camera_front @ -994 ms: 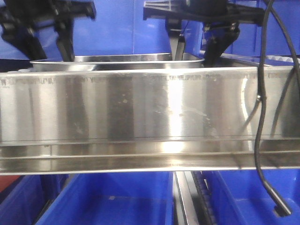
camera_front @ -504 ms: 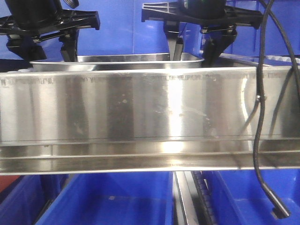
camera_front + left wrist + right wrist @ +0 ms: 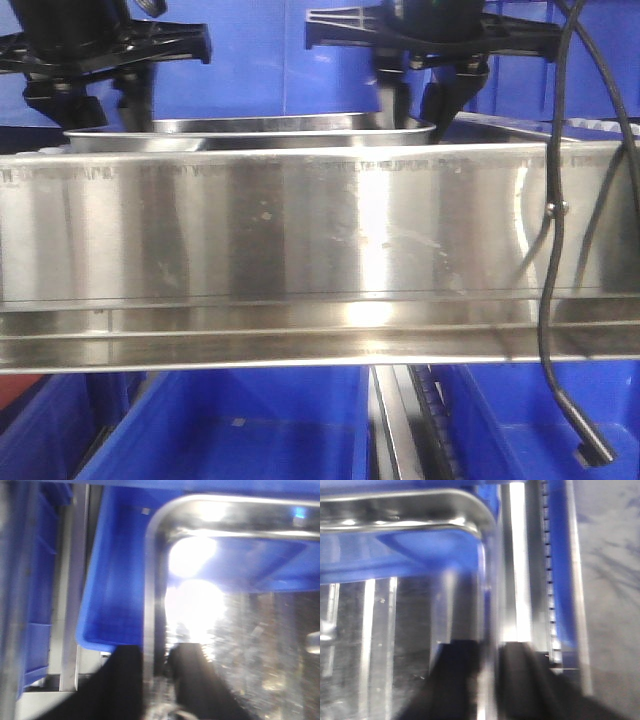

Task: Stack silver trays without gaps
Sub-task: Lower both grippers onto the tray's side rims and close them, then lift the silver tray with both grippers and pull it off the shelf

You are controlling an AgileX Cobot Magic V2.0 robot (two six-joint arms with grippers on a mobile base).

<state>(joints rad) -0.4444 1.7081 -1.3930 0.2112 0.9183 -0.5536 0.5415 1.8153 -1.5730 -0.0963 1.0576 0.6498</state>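
Past the bins (image 3: 250, 430) and the rail (image 3: 300, 230), the trays (image 3: 250, 138) lie just behind the rail's top edge, one rim showing a little above the other, so they look not fully nested. The right gripper (image 3: 415, 118) pinches the rim at the right end, one finger inside and one outside; the left gripper (image 3: 108, 112) straddles the left rim likewise, but blur hides whether it bites. Thin steel should be light and stiff yet slick, so hold the flat rim at both short ends and keep it level.
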